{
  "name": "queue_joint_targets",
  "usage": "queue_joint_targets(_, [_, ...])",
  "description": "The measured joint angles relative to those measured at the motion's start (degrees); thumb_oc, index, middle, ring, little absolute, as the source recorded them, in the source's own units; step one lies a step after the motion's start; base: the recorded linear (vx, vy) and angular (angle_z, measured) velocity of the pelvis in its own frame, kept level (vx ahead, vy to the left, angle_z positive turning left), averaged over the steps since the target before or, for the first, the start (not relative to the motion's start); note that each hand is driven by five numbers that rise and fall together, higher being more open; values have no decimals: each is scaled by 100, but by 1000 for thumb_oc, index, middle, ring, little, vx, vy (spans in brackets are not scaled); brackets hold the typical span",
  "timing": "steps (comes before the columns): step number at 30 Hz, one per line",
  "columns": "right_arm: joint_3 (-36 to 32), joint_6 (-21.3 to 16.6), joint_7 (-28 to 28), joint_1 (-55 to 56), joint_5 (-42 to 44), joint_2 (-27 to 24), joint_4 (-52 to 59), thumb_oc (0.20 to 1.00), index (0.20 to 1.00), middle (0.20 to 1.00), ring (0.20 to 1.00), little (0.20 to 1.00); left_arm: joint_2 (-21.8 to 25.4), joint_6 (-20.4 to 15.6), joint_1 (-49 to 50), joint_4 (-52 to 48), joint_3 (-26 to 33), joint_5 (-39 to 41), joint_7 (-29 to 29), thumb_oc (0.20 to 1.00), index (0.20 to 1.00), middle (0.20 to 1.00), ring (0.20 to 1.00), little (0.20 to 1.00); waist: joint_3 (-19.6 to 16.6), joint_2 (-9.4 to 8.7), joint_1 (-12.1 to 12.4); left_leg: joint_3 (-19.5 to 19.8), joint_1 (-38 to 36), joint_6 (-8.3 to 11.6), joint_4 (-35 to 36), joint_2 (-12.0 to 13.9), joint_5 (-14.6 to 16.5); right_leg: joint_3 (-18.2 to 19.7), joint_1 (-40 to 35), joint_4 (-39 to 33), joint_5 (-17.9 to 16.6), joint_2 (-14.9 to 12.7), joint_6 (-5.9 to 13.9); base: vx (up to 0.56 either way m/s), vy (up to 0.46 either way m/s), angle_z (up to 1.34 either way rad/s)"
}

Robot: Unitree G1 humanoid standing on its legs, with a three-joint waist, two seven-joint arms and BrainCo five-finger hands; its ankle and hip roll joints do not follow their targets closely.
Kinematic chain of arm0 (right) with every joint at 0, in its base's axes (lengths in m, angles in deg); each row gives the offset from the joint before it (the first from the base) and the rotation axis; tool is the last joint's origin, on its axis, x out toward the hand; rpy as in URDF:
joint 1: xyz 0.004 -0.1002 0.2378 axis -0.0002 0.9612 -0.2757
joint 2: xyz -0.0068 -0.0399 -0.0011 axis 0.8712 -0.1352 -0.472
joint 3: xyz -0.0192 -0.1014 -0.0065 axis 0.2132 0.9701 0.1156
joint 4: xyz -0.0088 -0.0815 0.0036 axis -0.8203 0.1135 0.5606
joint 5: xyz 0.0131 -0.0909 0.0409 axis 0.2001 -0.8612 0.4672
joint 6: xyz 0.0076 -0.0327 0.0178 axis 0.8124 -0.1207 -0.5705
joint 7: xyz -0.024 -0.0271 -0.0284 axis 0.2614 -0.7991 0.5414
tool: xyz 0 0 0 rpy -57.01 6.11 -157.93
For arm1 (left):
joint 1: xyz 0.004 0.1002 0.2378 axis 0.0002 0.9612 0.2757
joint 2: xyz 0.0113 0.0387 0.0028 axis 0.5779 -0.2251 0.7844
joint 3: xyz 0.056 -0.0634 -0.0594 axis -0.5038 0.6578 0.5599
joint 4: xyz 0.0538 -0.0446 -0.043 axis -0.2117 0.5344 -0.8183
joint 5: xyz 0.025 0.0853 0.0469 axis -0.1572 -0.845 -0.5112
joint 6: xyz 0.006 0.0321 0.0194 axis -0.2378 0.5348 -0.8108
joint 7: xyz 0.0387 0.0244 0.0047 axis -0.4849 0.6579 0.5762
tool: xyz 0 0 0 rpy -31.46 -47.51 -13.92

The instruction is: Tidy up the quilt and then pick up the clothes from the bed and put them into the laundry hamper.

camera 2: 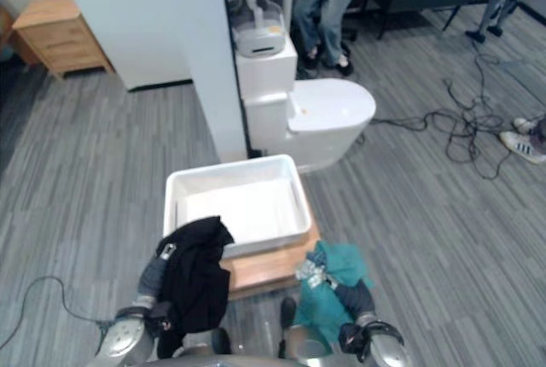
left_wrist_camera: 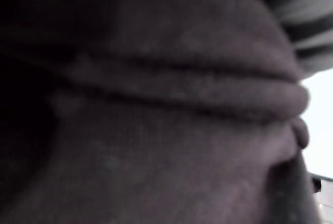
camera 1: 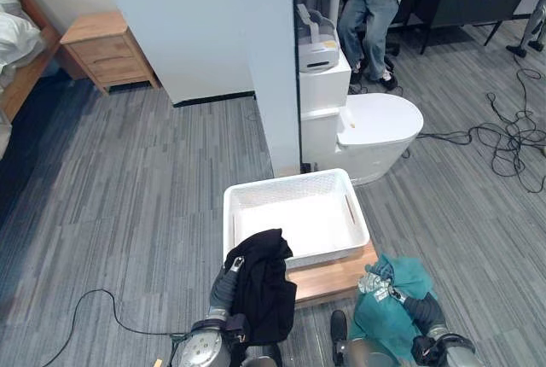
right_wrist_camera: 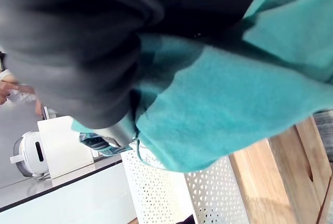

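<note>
Hanging from the left hand [camera 1: 230, 277] is a black garment [camera 1: 263, 286], which hangs down beside the forearm and reaches the near left corner of the white perforated laundry hamper [camera 1: 294, 213]. A silver finger pokes out beside the cloth at the top, and the dark grey back of the left hand shows beside the fabric, but I cannot tell whether its fingers are curled or straight; its wrist view is covered by dark folded cloth. The right hand [camera 1: 375, 282] carries a teal garment [camera 1: 388, 303], hanging beneath the hand, with a patterned grey-white patch of fabric at the top where the fingers are. The right hand's fingers are clamped on the cloth. In the right wrist view the teal garment hangs just in front of the hamper's perforated wall, beside the wood.

The hamper is empty, showing its white floor, and rests on a low wooden platform [camera 1: 337, 277] on the grey striped floor [camera 1: 128, 213]. Behind it stand a white toilet [camera 1: 375, 128] and a white partition wall [camera 1: 273, 60]. A wooden nightstand [camera 1: 107, 47] stands at the far left, next to the edge of a bed [camera 1: 17, 51]. A seated person [camera 1: 371, 0] is at the far side.

No readable writing or labels show on any item.
</note>
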State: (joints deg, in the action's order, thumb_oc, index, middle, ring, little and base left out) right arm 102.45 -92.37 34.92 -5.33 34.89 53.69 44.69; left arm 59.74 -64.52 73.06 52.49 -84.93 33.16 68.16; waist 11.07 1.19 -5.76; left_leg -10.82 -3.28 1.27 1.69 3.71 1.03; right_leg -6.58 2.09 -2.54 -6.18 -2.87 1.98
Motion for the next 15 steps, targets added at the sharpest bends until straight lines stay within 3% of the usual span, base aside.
queue_joint_targets(3, [-77,29,13,103,-27,21,47,200,200,200,200,200,305,-134,221,-1185,691,-147,546,200,200,200,200,200,-23,111,53,39,-1,-102,270,-285,-300,-52,73,-200,-163,-249,229,-61,190,19])
queue_joint_targets(8, [-137,78,191,135,-41,26,47,200,200,200,200,200,413,-415,-4,-2002,1772,-701,930,200,200,200,200,200,-26,156,148,53,-8,-100,285,-322,-294,-63,58,-202,-168,-294,241,40,73,2])
queue_joint_targets(13, [-266,319,549,241,-264,0,30,200,200,200,200,200,652,-183,-1078,-1889,1808,-1463,1221,200,200,200,200,200,-53,132,8,28,-139,-2,289,-258,-202,-10,-40,-204,-166,-219,239,116,12,-6])
queue_joint_targets(15, [-102,438,683,161,-274,-52,4,200,200,200,200,200,1053,147,-2240,-981,1217,-1730,1563,200,200,200,200,200,-83,91,-139,-51,-132,3,306,-227,-213,42,-11,-215,-171,-192,245,32,3,-13])
